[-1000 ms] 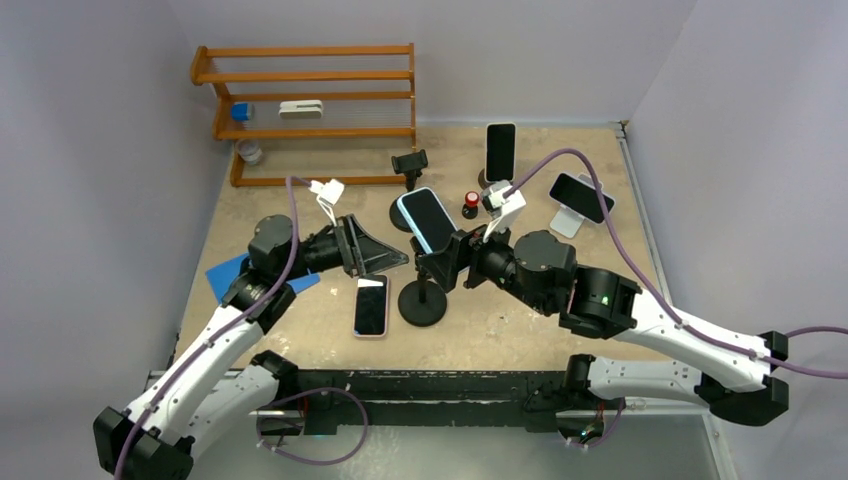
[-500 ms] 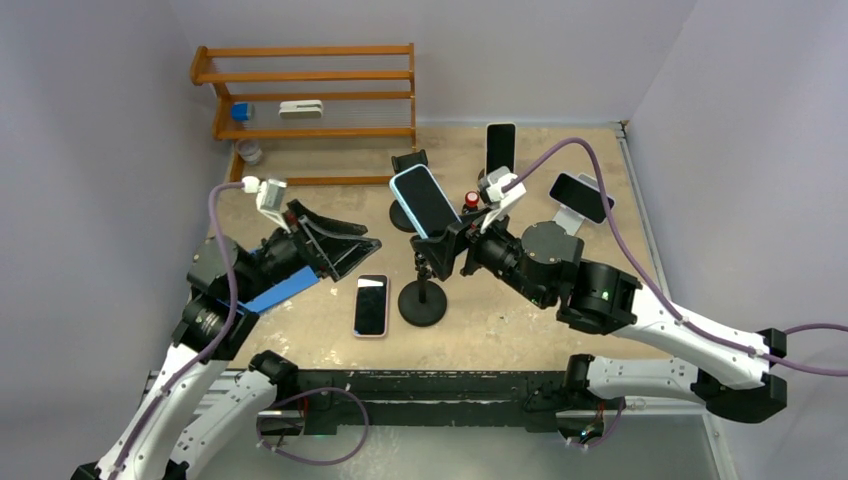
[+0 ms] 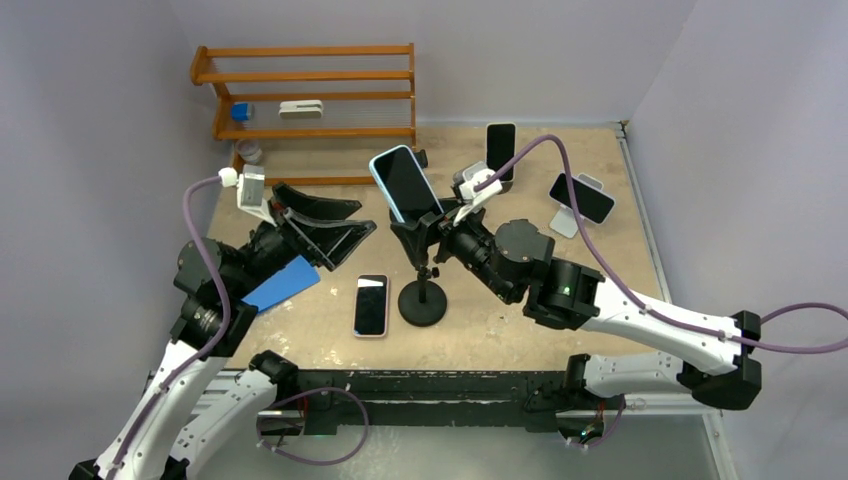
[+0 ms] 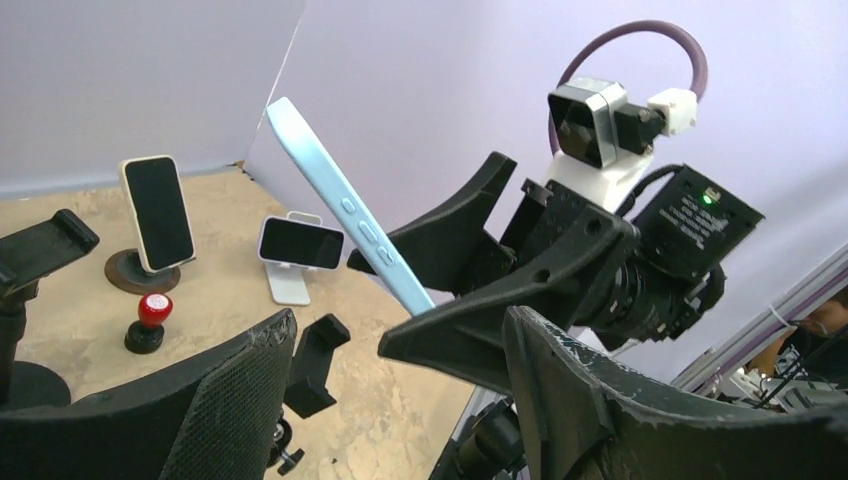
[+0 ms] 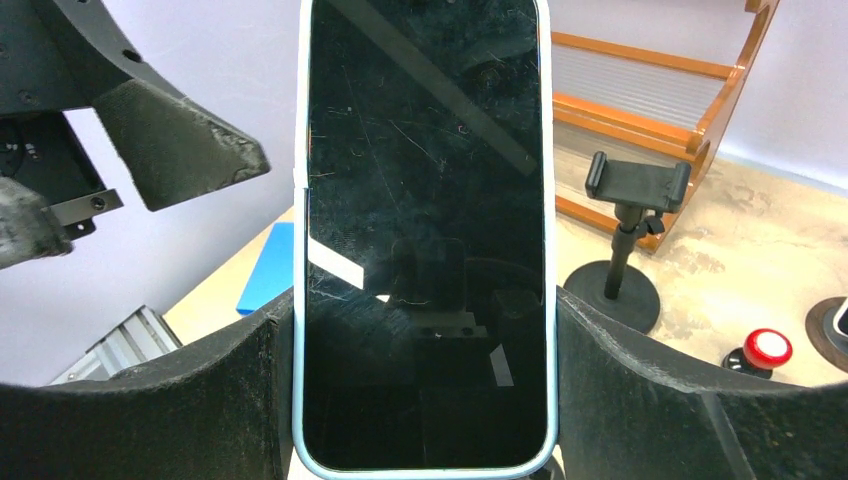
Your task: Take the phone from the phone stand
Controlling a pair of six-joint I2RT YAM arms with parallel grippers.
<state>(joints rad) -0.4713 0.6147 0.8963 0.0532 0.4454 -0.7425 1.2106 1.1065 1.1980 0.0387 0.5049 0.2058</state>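
My right gripper (image 3: 422, 228) is shut on a phone in a light-blue case (image 3: 404, 184) and holds it tilted in the air, above a black phone stand with a round base (image 3: 423, 303). In the right wrist view the phone's dark screen (image 5: 424, 230) fills the gap between my fingers (image 5: 640, 400). In the left wrist view the phone (image 4: 345, 215) shows edge-on, and the stand's clamp (image 4: 312, 365) below it is empty. My left gripper (image 3: 335, 225) is open and empty, to the left of the phone, which its own view (image 4: 400, 400) shows ahead, above the gap between its fingers.
A pink-cased phone (image 3: 370, 305) lies flat left of the stand's base. A blue card (image 3: 282, 283) lies under my left arm. A wooden rack (image 3: 310, 100) is at the back. Another empty stand (image 5: 630, 240), two phones on stands (image 3: 500, 150) (image 3: 580, 198) and a red stamp (image 5: 767, 348) are behind.
My right gripper has lifted the blue-cased phone up and toward the back left, off the stand. My left gripper has drawn back left from the stand, risen and opened wide.
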